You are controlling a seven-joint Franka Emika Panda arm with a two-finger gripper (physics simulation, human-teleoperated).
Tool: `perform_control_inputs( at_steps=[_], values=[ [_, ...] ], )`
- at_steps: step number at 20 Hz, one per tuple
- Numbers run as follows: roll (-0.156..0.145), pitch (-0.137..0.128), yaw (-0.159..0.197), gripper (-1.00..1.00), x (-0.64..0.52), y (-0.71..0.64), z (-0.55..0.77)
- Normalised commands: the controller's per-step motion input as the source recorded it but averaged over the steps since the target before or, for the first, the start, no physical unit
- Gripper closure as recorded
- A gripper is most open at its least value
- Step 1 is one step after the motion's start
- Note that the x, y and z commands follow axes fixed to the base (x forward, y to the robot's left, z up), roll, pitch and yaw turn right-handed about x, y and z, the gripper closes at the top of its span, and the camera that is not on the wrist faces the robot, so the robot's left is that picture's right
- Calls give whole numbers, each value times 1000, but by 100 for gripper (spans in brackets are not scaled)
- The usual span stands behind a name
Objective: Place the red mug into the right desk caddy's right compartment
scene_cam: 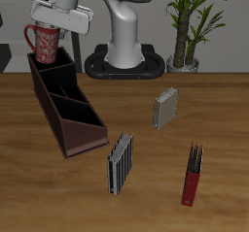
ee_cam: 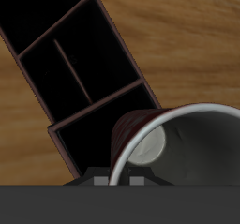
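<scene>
A wooden table (scene_cam: 146, 168) is filling the scene, with a light grey wall behind it and a potted plant (scene_cam: 190, 22) standing at the back beside the robot's white base (scene_cam: 126, 42).

Going from left to right across the exterior view: the gripper (scene_cam: 51, 24) is hanging over the far end of the right desk caddy (scene_cam: 63, 105), and the red mug (scene_cam: 45, 42) is held upright under it, its handle sticking out away from the arm. The mug's lower part is in view just above the right compartment (scene_cam: 49, 69), the short, tall-walled section at the caddy's back end. The fingers are showing at the bottom of the wrist view, closed on the mug's rim.

The caddy is stretching diagonally toward the table's front edge. Next come a grey ribbed block (scene_cam: 120, 164) standing near the front, another grey block (scene_cam: 165, 108) farther back, and a slim red book (scene_cam: 194, 175) standing upright near the front.

In the wrist view the mug (ee_cam: 178, 139) is showing its pale inside, right over the end compartment (ee_cam: 94, 125) of the caddy (ee_cam: 75, 54).
</scene>
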Motion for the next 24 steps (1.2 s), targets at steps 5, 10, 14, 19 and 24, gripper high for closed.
perform_control_inputs(
  at_steps=[5,10,14,19,24],
  values=[
    [2,43,-33,100,151,1,-277],
    [-4,39,-25,100,132,7,-289],
    [21,52,-31,100,68,61,-341],
    [25,51,-47,100,-13,97,-284],
    [39,58,-86,100,-132,83,-185]
  ],
)
